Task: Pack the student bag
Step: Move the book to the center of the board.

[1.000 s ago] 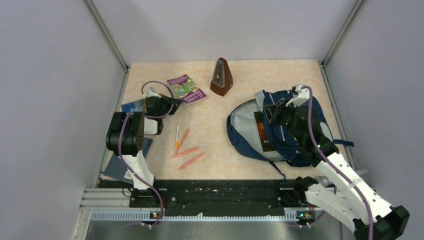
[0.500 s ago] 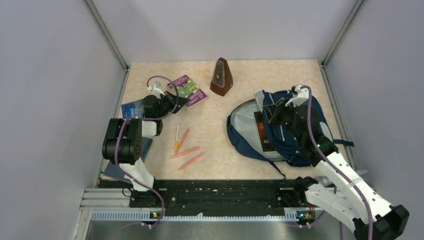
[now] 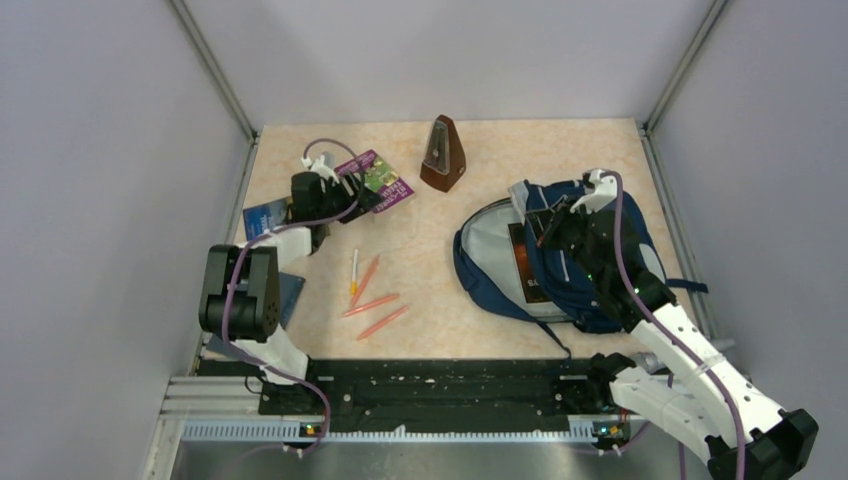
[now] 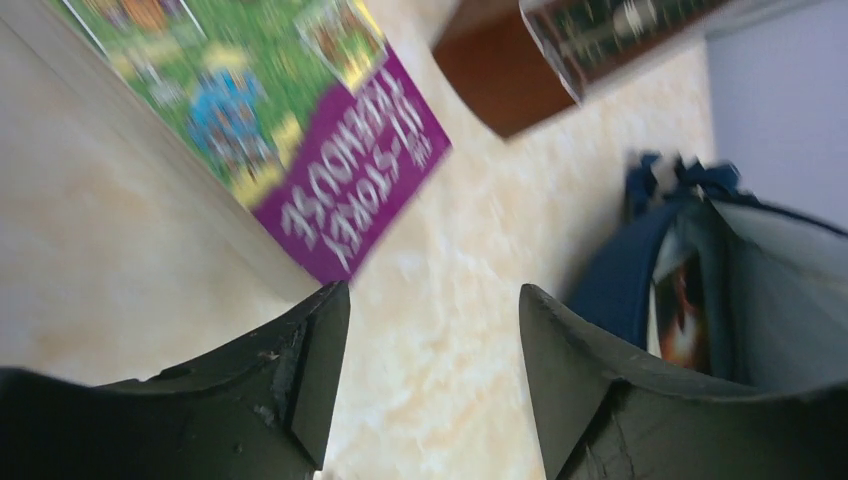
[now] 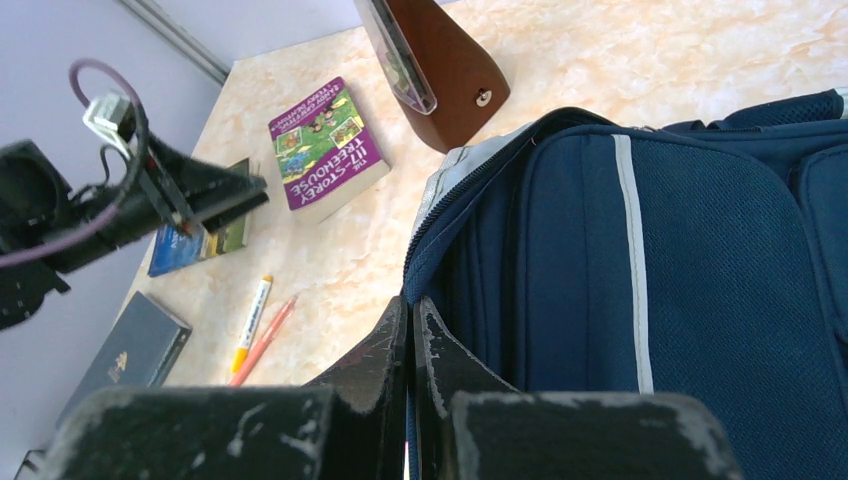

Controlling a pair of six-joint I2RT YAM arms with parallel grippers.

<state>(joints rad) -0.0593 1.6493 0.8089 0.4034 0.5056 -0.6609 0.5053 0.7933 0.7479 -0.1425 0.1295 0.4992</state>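
Student bag: the student bag (image 3: 575, 265) lies flat on the desk (image 3: 450, 290), to the right of the metronome (image 3: 441, 155) and nearer the arm bases. Its mouth gapes towards the metronome's side, with grey lining showing and a dark book (image 3: 524, 262) already inside.
Handling: soft, floppy fabric with no frame. It will likely sag, fold or slide rather than hold a shape, and the mouth probably drops shut if let go.
Where to hold: the stiffened zip edge of the upper flap is the best purchase. Flat panels would only bunch.
Right gripper: the right gripper (image 5: 411, 310) sits at that edge, jaws pressed almost together with the flap's rim running between them, so it looks pinched and lifted.
Left gripper: the left gripper (image 4: 432, 300) hangs to the left of the metronome, jaws spread wide and holding nothing, just over the near corner of the purple Treehouse paperback (image 3: 375, 178).
Paperback: thick, but light and lying flat, so likely hard to get under. An overhanging corner or edge is the likeliest grip.
Loose items: the orange pens (image 3: 372, 300) lie left of the metronome, closer to the arm bases.
Risk: tugging the rim could drag the whole bag.
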